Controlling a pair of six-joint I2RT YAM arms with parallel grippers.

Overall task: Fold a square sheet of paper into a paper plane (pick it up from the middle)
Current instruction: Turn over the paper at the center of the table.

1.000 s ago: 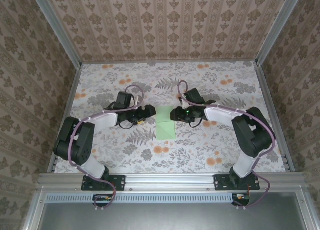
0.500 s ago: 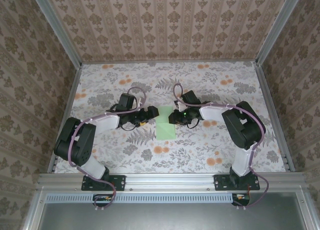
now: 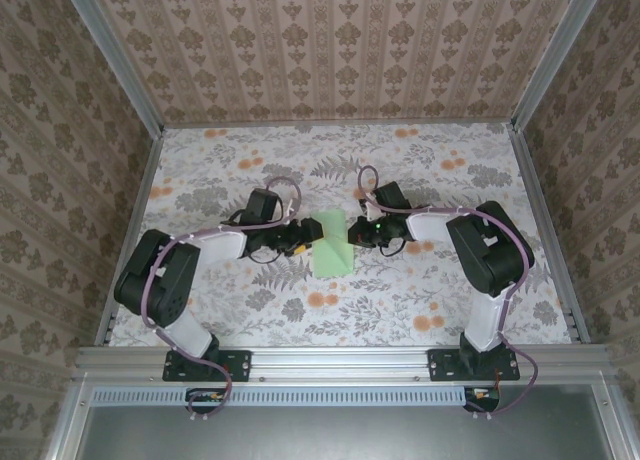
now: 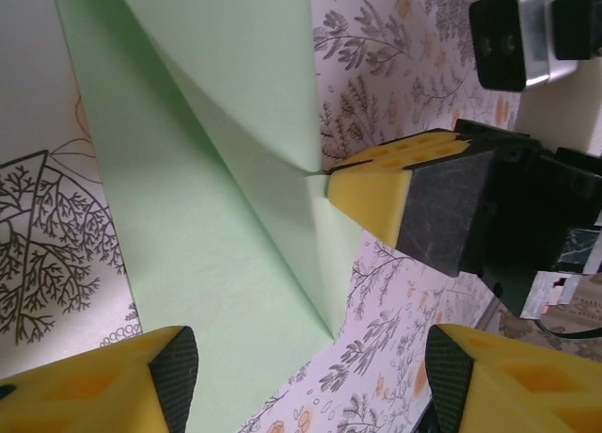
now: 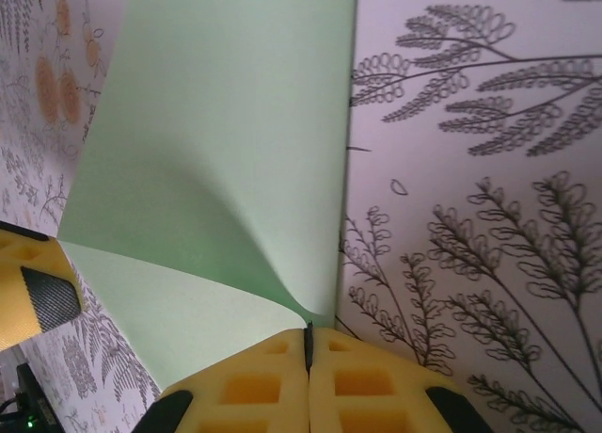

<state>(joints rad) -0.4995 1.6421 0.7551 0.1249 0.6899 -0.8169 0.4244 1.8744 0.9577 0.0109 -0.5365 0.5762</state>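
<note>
Square sheet of paper (image 3: 332, 246): edge pinched (lifted) by right end effector (image 5: 308, 344); left end effector (image 4: 306, 362) open opposite.

Orange-and-grey floral tablecloth (image 3: 400, 300) inside brown damask-papered walls (image 3: 330, 50), aluminium frame rail (image 3: 340, 360) along near edge.

A flat rectangular table (image 3: 400, 290) is covered edge to edge by a white tablecloth (image 3: 250, 300) printed with grey ferns and leaves and small clusters of orange blossoms. Silver metal rails (image 3: 340, 358) frame the table along its near, left and right sides. One thing lies on the cloth: a thin pale mint-green square sheet of paper (image 3: 332, 250), plain and unmarked, close to the middle of the table. Its left part rests flat on the cloth. Its right edge is lifted off the cloth at the middle, with a soft diagonal ridge across the near part.
</note>
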